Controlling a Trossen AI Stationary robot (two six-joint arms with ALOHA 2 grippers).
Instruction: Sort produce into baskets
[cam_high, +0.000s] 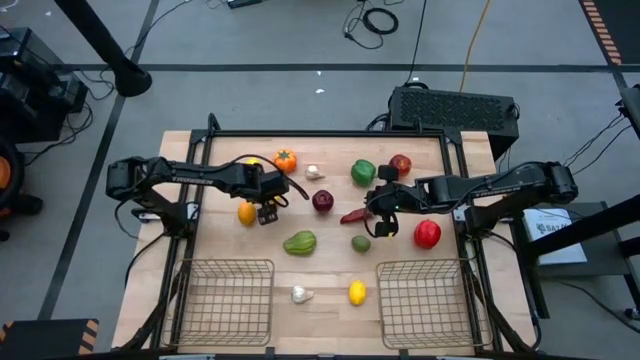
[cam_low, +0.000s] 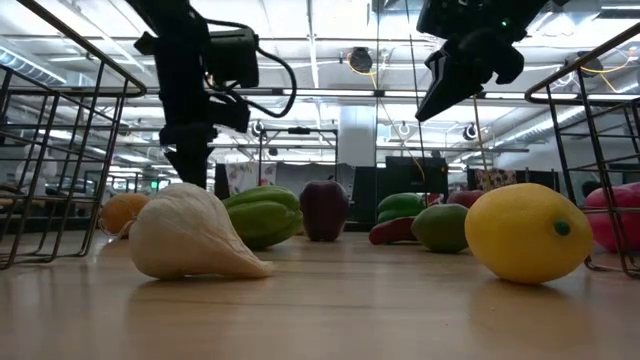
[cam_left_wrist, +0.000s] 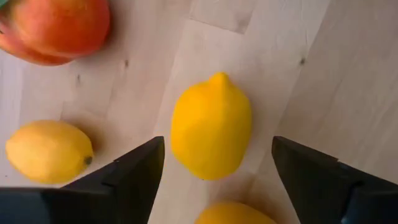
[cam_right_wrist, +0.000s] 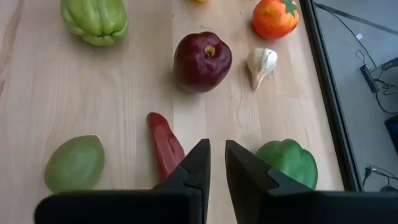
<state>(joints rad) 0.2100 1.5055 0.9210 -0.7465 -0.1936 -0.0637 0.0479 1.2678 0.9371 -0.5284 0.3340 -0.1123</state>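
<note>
My left gripper (cam_high: 262, 208) (cam_left_wrist: 217, 142) points down over the table's left half, open, with one finger on each side of a yellow lemon (cam_left_wrist: 211, 124) that lies on the wood; neither finger touches it. One more lemon (cam_left_wrist: 48, 151) (cam_left_wrist: 233, 213) and two orange fruits (cam_left_wrist: 56, 28) lie close by. My right gripper (cam_high: 385, 208) (cam_right_wrist: 217, 160) hangs slanted in the air right of centre, shut with only a slit between its fingers and nothing held. Under it lie a red chili (cam_right_wrist: 165, 146) and a green pepper (cam_right_wrist: 288, 162). Two wire baskets (cam_high: 225, 300) (cam_high: 425, 300) stand at the near edge.
More produce lies scattered mid-table: a dark red apple (cam_high: 322, 201), a garlic bulb (cam_high: 314, 172), a ribbed green fruit (cam_high: 300, 243), a lime (cam_high: 361, 243) and a red apple (cam_high: 427, 234). Another garlic bulb (cam_high: 300, 294) and a lemon (cam_high: 357, 292) lie between the baskets.
</note>
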